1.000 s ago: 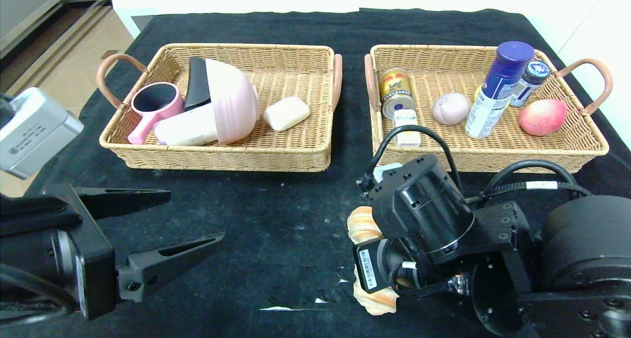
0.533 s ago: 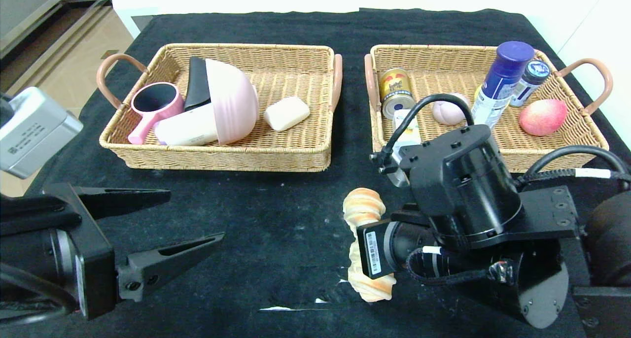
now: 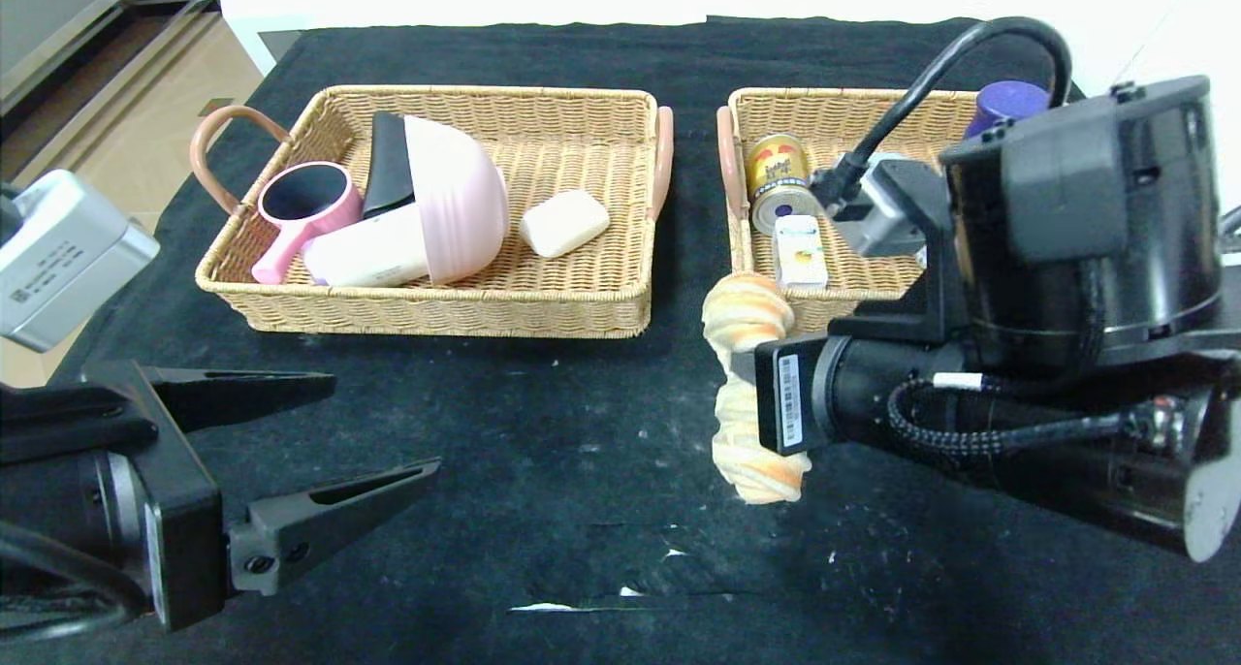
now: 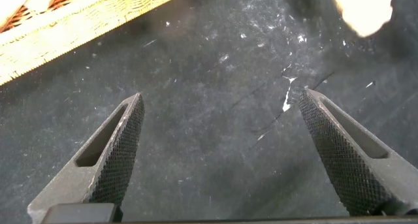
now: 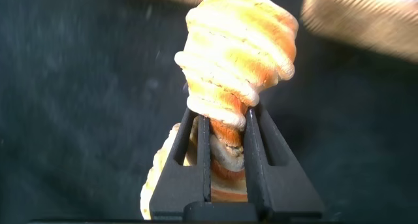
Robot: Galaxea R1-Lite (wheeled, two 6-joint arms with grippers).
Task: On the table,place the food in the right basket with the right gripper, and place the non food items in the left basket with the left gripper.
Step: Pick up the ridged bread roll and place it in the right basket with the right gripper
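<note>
A twisted, orange-and-cream bread (image 3: 745, 321) hangs off the black table, just in front of the right basket's (image 3: 834, 103) near left corner. My right gripper (image 5: 225, 116) is shut on the bread (image 5: 235, 48) at its narrow middle, and one lobe sticks out past the fingertips. In the head view the right wrist (image 3: 970, 394) hides the jaws. My left gripper (image 3: 386, 425) stands open and holds nothing at the table's near left, well short of the left basket (image 3: 485, 98). Only bare black cloth lies between its fingers (image 4: 124, 139).
The right basket holds a yellow can (image 3: 779, 175), a small white box (image 3: 800, 248) and a purple-capped bottle (image 3: 1008, 98); the arm hides the rest. The left basket holds a pink bowl (image 3: 456, 200), a pink pan (image 3: 301, 200), a white bottle (image 3: 373, 253) and a soap bar (image 3: 564, 222).
My right arm has lifted the bread off the table and carried it away from me toward the right basket. The left arm has not moved.
</note>
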